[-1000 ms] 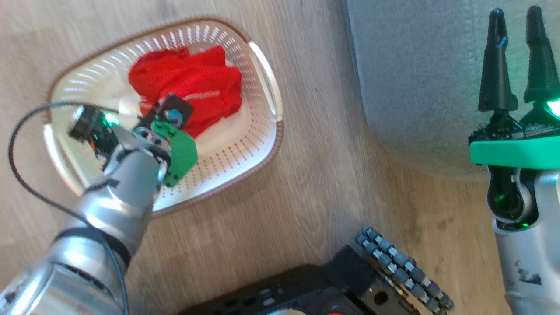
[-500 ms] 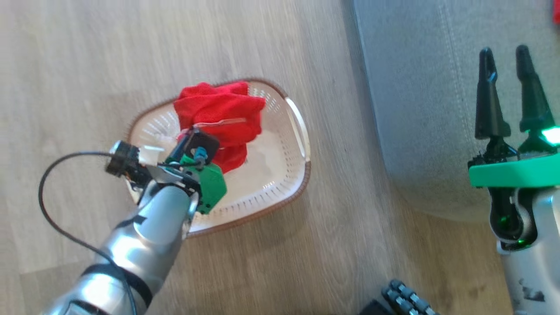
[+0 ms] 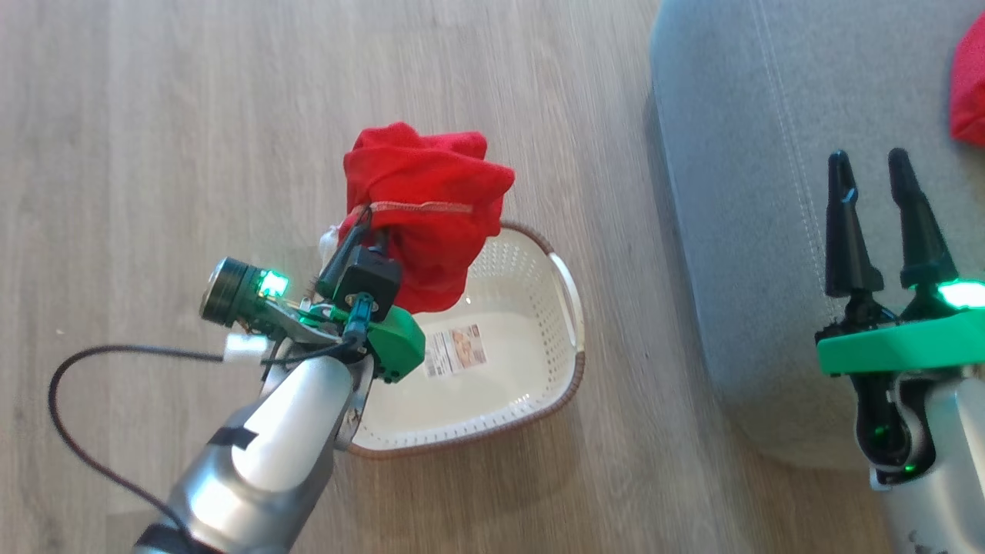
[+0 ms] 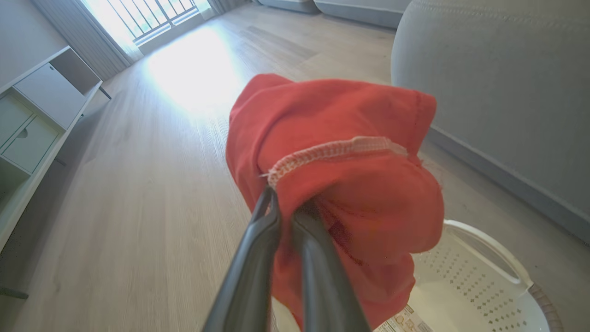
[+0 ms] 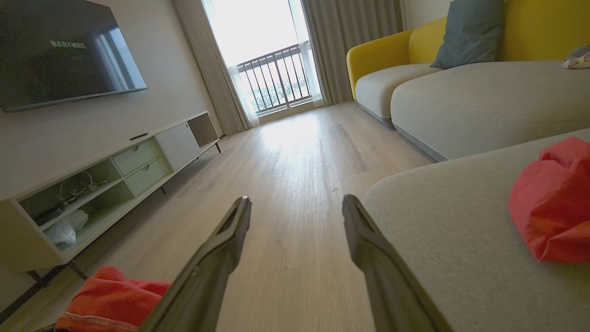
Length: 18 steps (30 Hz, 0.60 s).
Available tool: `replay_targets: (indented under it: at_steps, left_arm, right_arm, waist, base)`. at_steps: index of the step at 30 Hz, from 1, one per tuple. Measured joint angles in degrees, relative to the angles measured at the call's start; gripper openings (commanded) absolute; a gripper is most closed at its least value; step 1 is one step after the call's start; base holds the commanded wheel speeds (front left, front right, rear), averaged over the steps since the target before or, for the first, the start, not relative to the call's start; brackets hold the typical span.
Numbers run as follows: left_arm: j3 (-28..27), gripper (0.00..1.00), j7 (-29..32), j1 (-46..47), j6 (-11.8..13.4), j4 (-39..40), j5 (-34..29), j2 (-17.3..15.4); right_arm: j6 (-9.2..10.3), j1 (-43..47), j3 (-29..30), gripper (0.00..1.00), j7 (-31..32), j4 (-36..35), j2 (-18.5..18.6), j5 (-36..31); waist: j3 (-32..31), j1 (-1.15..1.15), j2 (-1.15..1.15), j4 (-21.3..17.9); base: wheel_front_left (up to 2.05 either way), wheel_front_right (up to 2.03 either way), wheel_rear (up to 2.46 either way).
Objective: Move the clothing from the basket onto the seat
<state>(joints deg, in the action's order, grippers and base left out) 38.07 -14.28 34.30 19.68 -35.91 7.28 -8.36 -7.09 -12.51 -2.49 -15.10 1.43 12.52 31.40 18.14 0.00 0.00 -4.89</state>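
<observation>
**Red garment [image 3: 427,208] pinched in the left gripper [image 3: 368,225], held up over the basket [image 3: 571,308].**

In the head view the bunched cloth, crossed by a pale stitched hem, sits at 11 o'clock from the basket's middle. The left wrist view shows both dark fingers [image 4: 258,258] clamped tight on a fold of it. The cream basket stands on the wooden floor [image 3: 192,115], its paper label [image 3: 455,350] showing on its bottom. The grey seat [image 3: 739,192] lies at 3 o'clock from the basket, apart from it. A second red garment [image 3: 969,85] rests on the seat at the head view's 2 o'clock edge. The right gripper [image 3: 869,158] shows at 3 o'clock, over the seat's edge, its fingers spread wide and holding nothing.
</observation>
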Motion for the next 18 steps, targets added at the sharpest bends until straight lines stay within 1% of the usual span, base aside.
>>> replay_targets:
  at_steps: [5, 10, 12, 16, 18]
  left_arm:
    - [-3.6, 0.0, 0.0, -3.9, 0.2, 12.0, -0.7, -0.9]
    - [-7.8, 0.0, -0.1, -7.1, 0.1, 22.9, -0.9, -0.8]
    - [-9.3, 0.0, -0.2, -8.0, -0.4, 27.1, -1.8, -0.8]
    - [-12.3, 0.0, -0.2, -9.1, -0.9, 35.3, -2.8, 0.0]
    - [-14.2, 0.0, -0.2, -9.6, -1.3, 39.7, -2.5, 1.3]
  right_arm:
    - [0.0, 1.0, -0.4, 1.0, 0.1, 0.5, -0.3, 0.0]
    - [0.0, 3.3, -1.2, 1.0, 0.1, 0.9, -0.4, 0.0]
    - [0.0, 4.2, -1.8, 1.0, 0.1, 1.1, -0.5, 0.0]
    - [0.0, 5.0, -2.1, 1.0, 0.1, 1.4, -0.6, -0.1]
    - [0.0, 5.1, -2.4, 1.0, 0.1, 1.4, -0.6, -0.1]
  waist:
    - [-3.6, 0.0, 0.0, 1.4]
    - [-6.8, 0.0, 0.0, 2.6]
    - [-7.9, 0.0, 0.0, 3.0]
    - [-9.7, 0.0, 0.0, 3.4]
    - [-10.3, 0.0, 0.0, 3.4]
  base:
    - [0.0, 0.0, 0.0]
    - [0.0, 0.0, 0.0]
    - [0.0, 0.0, 0.0]
    - [0.0, 0.0, 0.0]
    - [0.0, 0.0, 0.0]
